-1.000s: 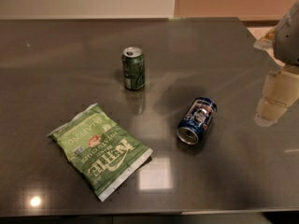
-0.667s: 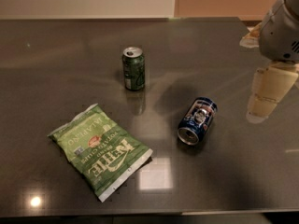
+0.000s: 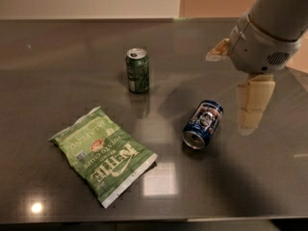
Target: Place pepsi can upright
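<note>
The pepsi can [image 3: 203, 123] is dark blue with a round logo and lies on its side on the dark table [image 3: 57, 71], right of centre, its silver open end facing the front left. My gripper [image 3: 232, 93] hangs above the table just right of the can and does not touch it. One cream finger [image 3: 253, 102] points down beside the can, and the other [image 3: 217, 50] sticks out to the left, farther back. The gripper is open and holds nothing.
A green can [image 3: 137, 70] stands upright behind and left of the pepsi can. A green chip bag [image 3: 103, 154] lies flat at the front left. The table's right edge runs just past my arm [image 3: 269, 23].
My arm and gripper have moved left into view, closer to the pepsi can. The cans and the bag have not moved.
</note>
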`<state>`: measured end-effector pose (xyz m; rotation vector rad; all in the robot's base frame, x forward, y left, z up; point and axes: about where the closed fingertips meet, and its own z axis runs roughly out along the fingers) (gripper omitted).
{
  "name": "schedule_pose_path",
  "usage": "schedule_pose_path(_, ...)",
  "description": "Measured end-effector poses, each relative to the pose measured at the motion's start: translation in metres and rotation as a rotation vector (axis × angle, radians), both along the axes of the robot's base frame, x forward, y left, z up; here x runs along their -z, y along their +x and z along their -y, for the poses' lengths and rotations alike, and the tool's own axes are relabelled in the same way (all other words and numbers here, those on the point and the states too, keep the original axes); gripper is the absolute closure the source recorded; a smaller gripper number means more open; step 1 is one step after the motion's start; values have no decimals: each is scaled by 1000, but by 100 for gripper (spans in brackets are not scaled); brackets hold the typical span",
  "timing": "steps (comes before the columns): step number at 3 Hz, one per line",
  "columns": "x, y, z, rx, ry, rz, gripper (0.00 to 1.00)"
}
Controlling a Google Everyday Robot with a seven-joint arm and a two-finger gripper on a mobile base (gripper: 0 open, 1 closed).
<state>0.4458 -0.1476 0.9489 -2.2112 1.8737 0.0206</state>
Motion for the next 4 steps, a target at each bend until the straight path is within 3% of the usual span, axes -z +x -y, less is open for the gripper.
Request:
schedule_pose_path(2,43,-12,-26,-360,-31,-38,0)
schedule_pose_path(3,66,-14,-33,-506,-60,-49,0)
schedule_pose_path(4,84,-13,-36,-600,-104,-52,0)
